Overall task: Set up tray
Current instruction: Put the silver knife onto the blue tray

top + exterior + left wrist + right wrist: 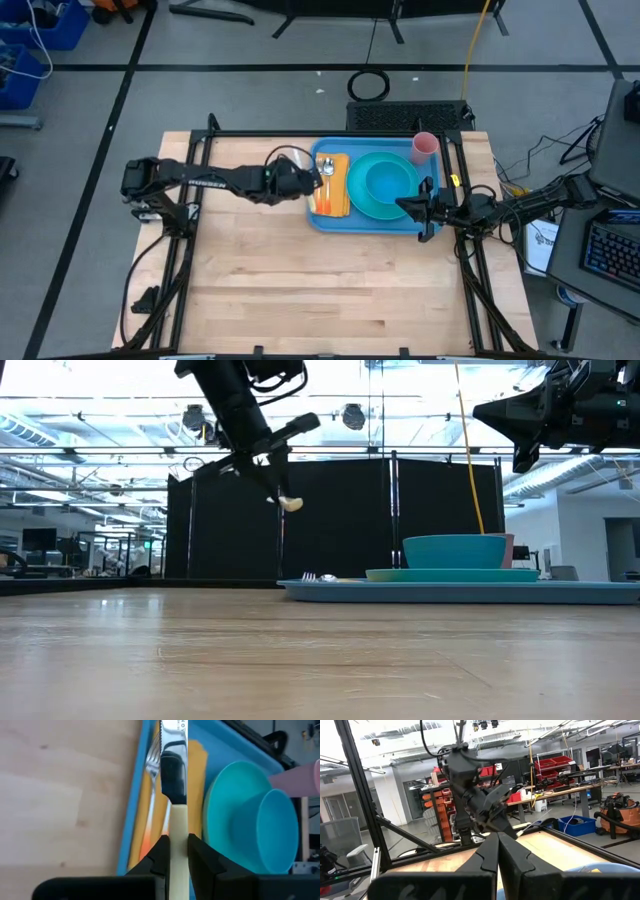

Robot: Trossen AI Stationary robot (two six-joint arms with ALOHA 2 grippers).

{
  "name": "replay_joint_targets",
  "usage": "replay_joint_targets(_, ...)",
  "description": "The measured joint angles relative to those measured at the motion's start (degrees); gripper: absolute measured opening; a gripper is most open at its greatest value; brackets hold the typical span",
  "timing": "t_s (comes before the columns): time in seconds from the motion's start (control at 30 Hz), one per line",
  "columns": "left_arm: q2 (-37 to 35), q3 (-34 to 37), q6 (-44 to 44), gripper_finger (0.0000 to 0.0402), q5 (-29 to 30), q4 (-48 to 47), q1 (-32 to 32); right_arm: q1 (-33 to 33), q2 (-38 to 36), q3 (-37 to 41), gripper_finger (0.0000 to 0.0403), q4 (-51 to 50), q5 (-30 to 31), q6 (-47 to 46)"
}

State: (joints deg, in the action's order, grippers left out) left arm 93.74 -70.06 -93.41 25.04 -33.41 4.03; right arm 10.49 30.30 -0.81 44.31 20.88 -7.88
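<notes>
Two arms over one wooden table (300, 290).

Left arm: reaches across from the table's left side, forearm stretched nearly level, wrist raised well above the surface in the low view. Left gripper (176, 851) clenched on the cream handle of a table knife (175, 780), fingers (159, 855) pressing the handle from both sides. Knife blade runs straight out ahead of the fingertips, a dark band crossing it partway along.

Below and ahead of that gripper: blue tray (325, 222), flat on the table toward its far right part. An orange napkin (200, 770) lies along the tray's near-left edge, with a fork (153, 757) on it directly beside the knife's line. A spoon (328, 168) lies on the same napkin.

Beyond the napkin, on the tray: round turquoise plate (362, 200) with a turquoise bowl (392, 178) seated on it. A pink cup (425, 146) stands at the tray's far right corner.

Right arm: comes in from the table's right edge, raised off the surface. Right gripper (498, 851) clamped tight on nothing, fingers pressed together, poised at the tray's right rim and pointing toward the left arm.
</notes>
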Motion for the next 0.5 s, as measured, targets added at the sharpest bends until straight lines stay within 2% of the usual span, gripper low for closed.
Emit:
replay_joint_targets(0.3,0.53,-0.42,7.1,0.0044,0.67,7.1,2.91,0.0,-0.02,0.01,0.0,0.0,0.0,-0.01)
replay_joint_targets(0.5,3.18,-0.87,10.01,0.0044,-2.22,11.84,4.79,0.0,0.0,0.0,0.0,-0.04,0.01,-0.02)
